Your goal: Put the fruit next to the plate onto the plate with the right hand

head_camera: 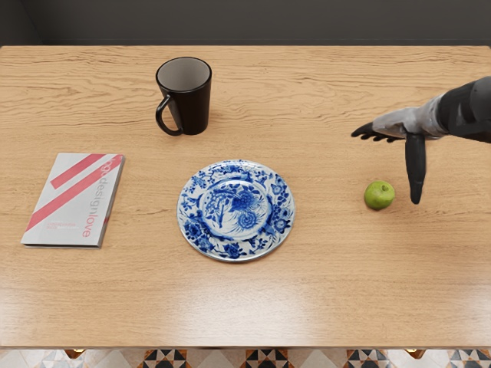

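Nearest you runs the front strip of the wooden table (245,307). Working from the left, a red-striped book (73,199) lies flat, a black mug (186,96) stands upright farther back, and the blue-and-white plate (230,249) sits near the middle with no fruit on it. The green apple (379,195) rests on the wood to the plate's right, apart from its rim. Your right hand (399,126) hovers behind and seemingly above the apple. Its digits are spread wide and hold nothing, and one hangs down close beside the fruit's right flank.

To do the pickup well, I judge you should centre the palm over the apple before lowering. Then close thumb and fingers on opposite sides together, because a round fruit will likely roll if one digit nudges it first. Lift it clear of the plate's rim before you carry it left, and set it down gently so it settles near the middle.
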Controlling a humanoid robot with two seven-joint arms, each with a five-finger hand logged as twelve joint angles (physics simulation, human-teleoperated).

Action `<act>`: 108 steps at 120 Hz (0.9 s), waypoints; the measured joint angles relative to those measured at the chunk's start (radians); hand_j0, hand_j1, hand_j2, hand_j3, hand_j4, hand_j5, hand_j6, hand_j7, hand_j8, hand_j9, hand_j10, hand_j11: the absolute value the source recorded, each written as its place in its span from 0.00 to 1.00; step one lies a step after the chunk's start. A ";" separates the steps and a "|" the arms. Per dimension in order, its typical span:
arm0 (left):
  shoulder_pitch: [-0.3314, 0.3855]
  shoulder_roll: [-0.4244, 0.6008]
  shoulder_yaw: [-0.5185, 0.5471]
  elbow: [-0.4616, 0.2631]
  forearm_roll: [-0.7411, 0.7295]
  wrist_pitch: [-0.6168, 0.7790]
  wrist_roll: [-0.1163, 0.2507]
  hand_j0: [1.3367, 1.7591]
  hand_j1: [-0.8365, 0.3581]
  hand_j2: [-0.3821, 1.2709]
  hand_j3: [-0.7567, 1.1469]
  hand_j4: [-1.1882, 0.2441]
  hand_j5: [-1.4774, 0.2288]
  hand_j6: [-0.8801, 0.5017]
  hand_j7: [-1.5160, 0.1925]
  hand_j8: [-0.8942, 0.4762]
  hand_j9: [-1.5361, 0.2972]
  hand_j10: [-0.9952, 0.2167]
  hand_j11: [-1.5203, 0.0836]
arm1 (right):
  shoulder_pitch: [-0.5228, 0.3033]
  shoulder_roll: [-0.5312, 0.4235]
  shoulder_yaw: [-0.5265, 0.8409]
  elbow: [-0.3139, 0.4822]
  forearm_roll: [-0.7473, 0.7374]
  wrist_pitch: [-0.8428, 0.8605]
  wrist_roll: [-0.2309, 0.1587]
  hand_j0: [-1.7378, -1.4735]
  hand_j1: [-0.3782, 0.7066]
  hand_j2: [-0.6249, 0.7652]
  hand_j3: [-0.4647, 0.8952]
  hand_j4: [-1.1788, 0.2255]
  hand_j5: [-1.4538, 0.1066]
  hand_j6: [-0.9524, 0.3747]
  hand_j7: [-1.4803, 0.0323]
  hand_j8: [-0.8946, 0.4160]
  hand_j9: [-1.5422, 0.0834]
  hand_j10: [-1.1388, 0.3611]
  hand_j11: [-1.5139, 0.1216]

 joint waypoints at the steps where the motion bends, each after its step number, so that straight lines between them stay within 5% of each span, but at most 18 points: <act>1: 0.000 0.000 0.000 0.000 0.000 0.000 0.000 0.76 0.98 0.23 0.40 0.82 0.86 0.63 0.88 0.65 0.83 0.81 0.94 | -0.003 0.000 0.000 0.004 -0.005 -0.008 0.000 0.30 0.03 0.45 0.34 0.84 0.93 0.71 0.98 0.68 0.95 0.76 0.93; 36: 0.000 0.000 0.000 0.000 0.000 0.000 0.000 0.76 0.98 0.23 0.40 0.82 0.86 0.63 0.88 0.65 0.83 0.81 0.94 | -0.139 -0.024 -0.003 0.173 -0.164 -0.296 0.000 0.30 0.03 0.45 0.34 0.84 0.93 0.71 0.98 0.68 0.95 0.76 0.93; 108: 0.000 0.000 0.000 0.000 0.000 0.000 0.000 0.76 0.98 0.23 0.40 0.82 0.86 0.63 0.88 0.65 0.83 0.81 0.94 | -0.315 0.044 -0.001 0.186 -0.399 -0.533 0.000 0.30 0.13 0.44 0.34 0.77 0.85 0.64 0.90 0.60 0.87 0.69 0.85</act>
